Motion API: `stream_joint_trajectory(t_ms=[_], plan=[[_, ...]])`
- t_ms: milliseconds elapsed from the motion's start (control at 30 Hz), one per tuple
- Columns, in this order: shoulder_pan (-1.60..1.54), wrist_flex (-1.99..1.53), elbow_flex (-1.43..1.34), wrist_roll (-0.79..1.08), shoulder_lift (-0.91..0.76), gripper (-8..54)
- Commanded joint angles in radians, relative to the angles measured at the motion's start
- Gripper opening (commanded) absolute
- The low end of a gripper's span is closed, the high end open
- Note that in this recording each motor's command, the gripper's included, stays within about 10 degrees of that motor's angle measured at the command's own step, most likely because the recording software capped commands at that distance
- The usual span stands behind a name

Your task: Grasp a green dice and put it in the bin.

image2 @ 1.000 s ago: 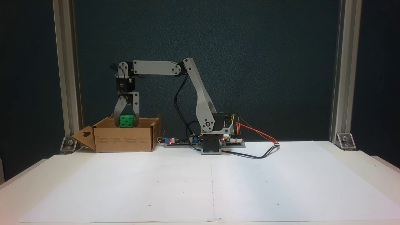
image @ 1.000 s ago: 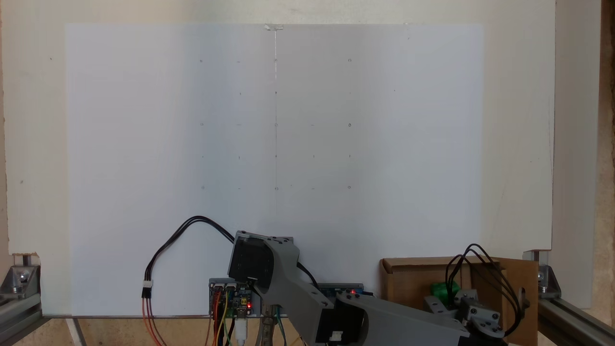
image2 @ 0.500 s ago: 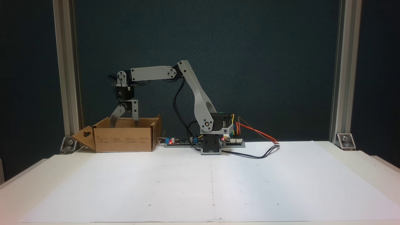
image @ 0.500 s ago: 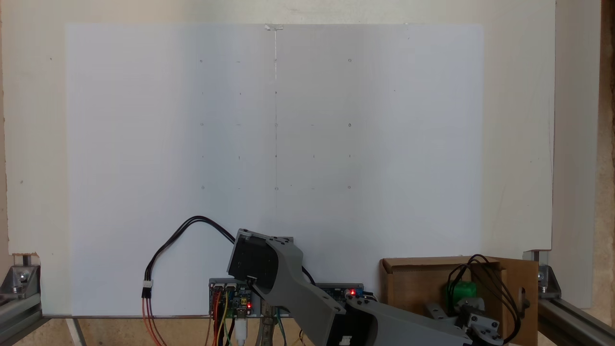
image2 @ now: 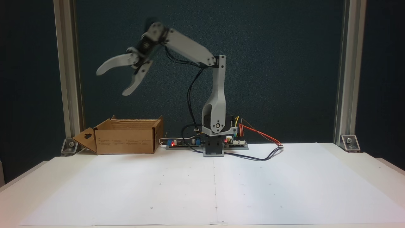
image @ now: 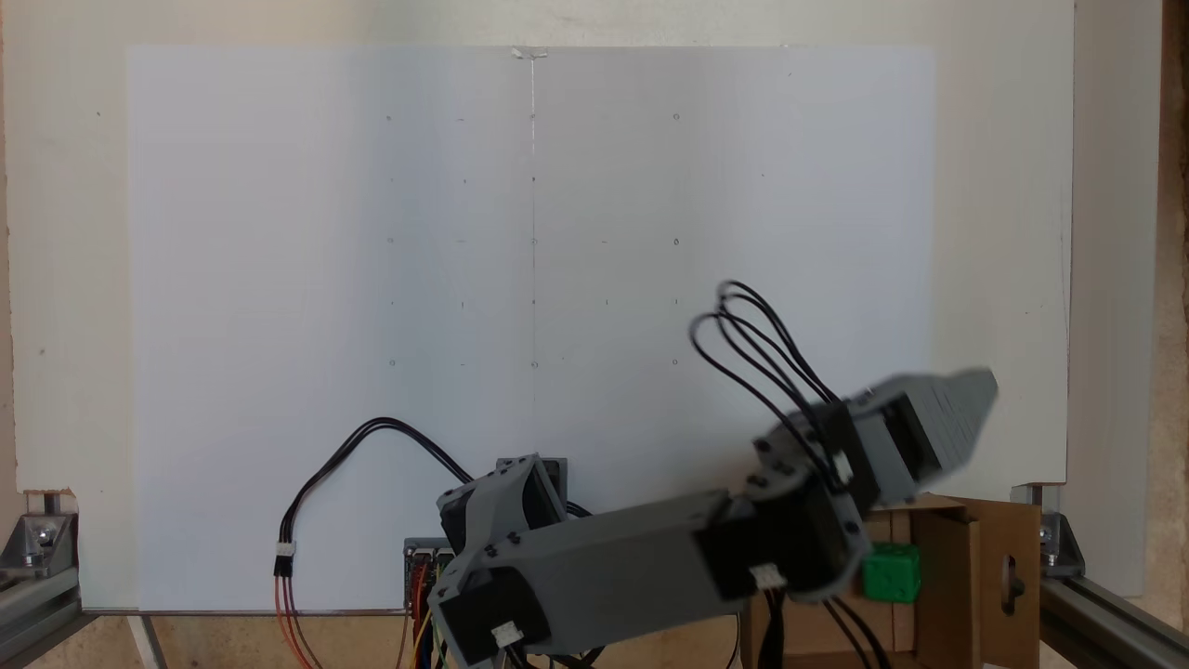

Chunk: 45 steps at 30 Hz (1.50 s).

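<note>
Both fixed views show the gripper (image2: 111,82) raised high with its two fingers spread apart and empty, up toward twelve o'clock from the bin (image2: 125,140), inside which the green dice (image: 892,572) lies.

Even, bright light washes the white paper sheet (image: 529,279), soft shadows only; the grey plastic gripper (image2: 111,82) smears with motion blur against a dark backdrop.
</note>
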<state>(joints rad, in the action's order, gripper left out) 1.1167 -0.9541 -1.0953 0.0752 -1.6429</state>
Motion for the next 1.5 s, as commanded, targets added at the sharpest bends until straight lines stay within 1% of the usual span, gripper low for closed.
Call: stream_joint_trajectory(t_ms=[0, 167, 300, 400, 600, 700, 867, 1333, 1467], plan=[[-0.158, 0.021, 0.025, -0.086, -0.064, 44.2], [-0.518, 0.031, -0.054, -0.117, -0.161, 44.4], [-0.808, 0.121, -0.172, -0.118, -0.238, 44.3], [-0.974, 0.265, -0.325, -0.117, -0.308, 44.2], [-1.144, 0.547, -0.723, -0.118, -0.526, 44.2], [-1.178, 0.679, -0.871, -0.117, -0.611, 44.3], [-1.155, 0.899, -1.02, -0.117, -0.707, 44.5], [-1.095, 1.491, -1.335, -0.11, -0.729, 45.2], [-1.098, 1.569, -1.407, -0.112, -0.729, 45.2]])
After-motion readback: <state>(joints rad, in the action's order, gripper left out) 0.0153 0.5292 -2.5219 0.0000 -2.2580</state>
